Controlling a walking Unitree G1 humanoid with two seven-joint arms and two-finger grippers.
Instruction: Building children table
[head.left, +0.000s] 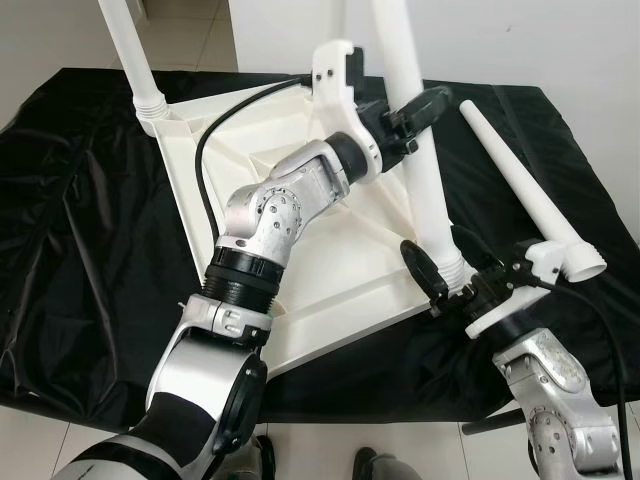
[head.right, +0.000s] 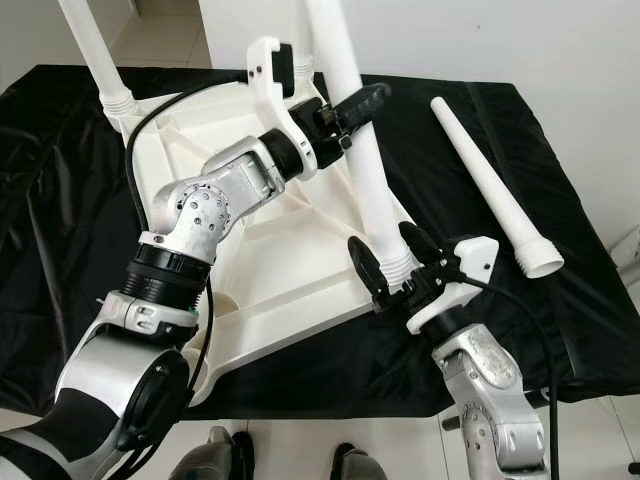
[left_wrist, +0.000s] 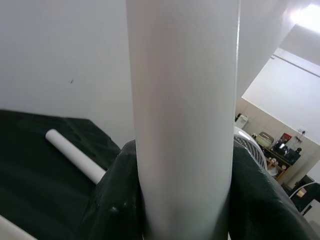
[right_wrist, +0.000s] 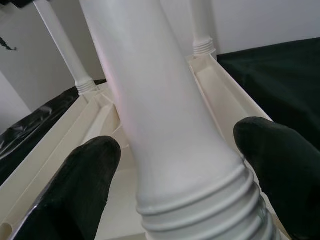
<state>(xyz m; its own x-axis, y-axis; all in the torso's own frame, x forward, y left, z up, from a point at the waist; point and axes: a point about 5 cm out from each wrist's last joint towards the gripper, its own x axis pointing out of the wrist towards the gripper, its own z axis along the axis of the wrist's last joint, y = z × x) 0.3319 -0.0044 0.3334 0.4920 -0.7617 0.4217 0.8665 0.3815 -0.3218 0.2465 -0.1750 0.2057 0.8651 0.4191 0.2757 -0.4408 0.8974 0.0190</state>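
Lying upside down on the black-draped desk (head.left: 80, 200), the white tabletop (head.left: 330, 270), ribbed underside facing up. Held upright over its near corner, a white leg (head.left: 425, 170), long axis running near vertical and leaning slightly away, ribbed foot not yet seated at the tabletop's corner socket. Clamping that leg partway up, the left gripper (head.left: 418, 112), black fingers (left_wrist: 117, 200) pressing against both sides of the tube in the left wrist view. Bracketing the leg's ribbed base, the right gripper (head.left: 452, 282), fingers (right_wrist: 85, 185) spread apart with a gap on either side in the right wrist view, not touching the leg. Rising from the tabletop's far left corner, a second leg (head.left: 130, 55), also upright. Resting loose on the cloth to the right of the tabletop, a spare leg (head.left: 525, 190), long axis running diagonally, wide flared end pointing toward the robot. Showing in the right wrist view and partly in the head views, a third leg (right_wrist: 200, 25) standing at another corner beyond the held one. Appearing in the left wrist view behind the leg, a room with a fan (left_wrist: 250, 150).
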